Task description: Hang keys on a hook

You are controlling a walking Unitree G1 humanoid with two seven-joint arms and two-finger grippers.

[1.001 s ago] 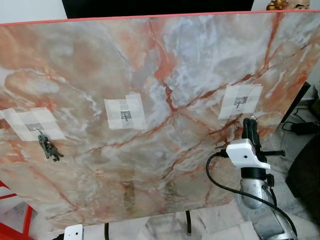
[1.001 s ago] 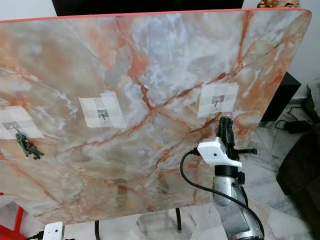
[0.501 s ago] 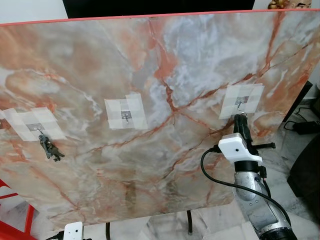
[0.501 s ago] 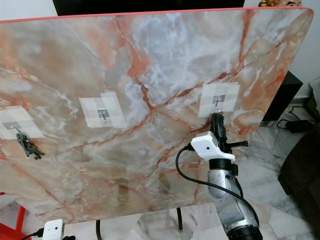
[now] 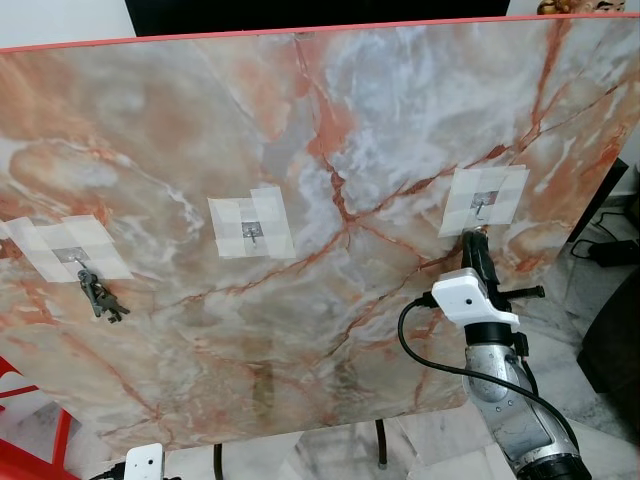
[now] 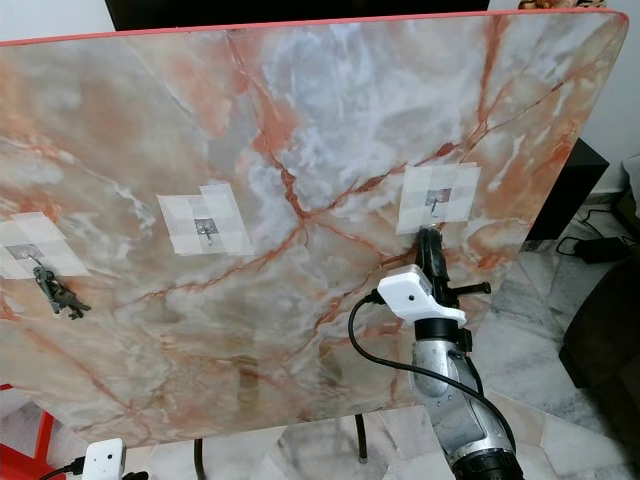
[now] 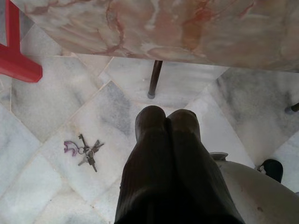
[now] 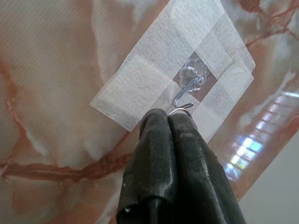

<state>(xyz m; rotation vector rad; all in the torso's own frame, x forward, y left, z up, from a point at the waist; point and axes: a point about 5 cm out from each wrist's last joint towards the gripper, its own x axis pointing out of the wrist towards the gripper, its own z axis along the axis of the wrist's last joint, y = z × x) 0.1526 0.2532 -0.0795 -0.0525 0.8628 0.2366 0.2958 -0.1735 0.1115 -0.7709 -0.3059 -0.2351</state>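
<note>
An upright marble board (image 5: 320, 150) carries three wire hooks, each on a patch of white tape. A bunch of keys (image 5: 101, 296) hangs from the left hook (image 5: 74, 255). The middle hook (image 5: 252, 231) is bare. My right gripper (image 5: 472, 240) is raised just under the right hook (image 5: 482, 205). In the right wrist view its fingers (image 8: 161, 135) are shut on a thin metal ring (image 8: 180, 111) that sits right at the hook (image 8: 186, 91); any keys on it are hidden. My left gripper (image 7: 167, 114) hangs shut over the floor, where another bunch of keys (image 7: 87, 151) lies.
The board stands on thin dark legs (image 7: 154, 79) over a marble tile floor. A red frame (image 5: 25, 440) stands at the lower left. Dark furniture and cables (image 5: 605, 250) lie to the right of the board.
My right gripper has shifted left, from below the taped patch to right under the right hook. The hanging keys and the board have not moved.
</note>
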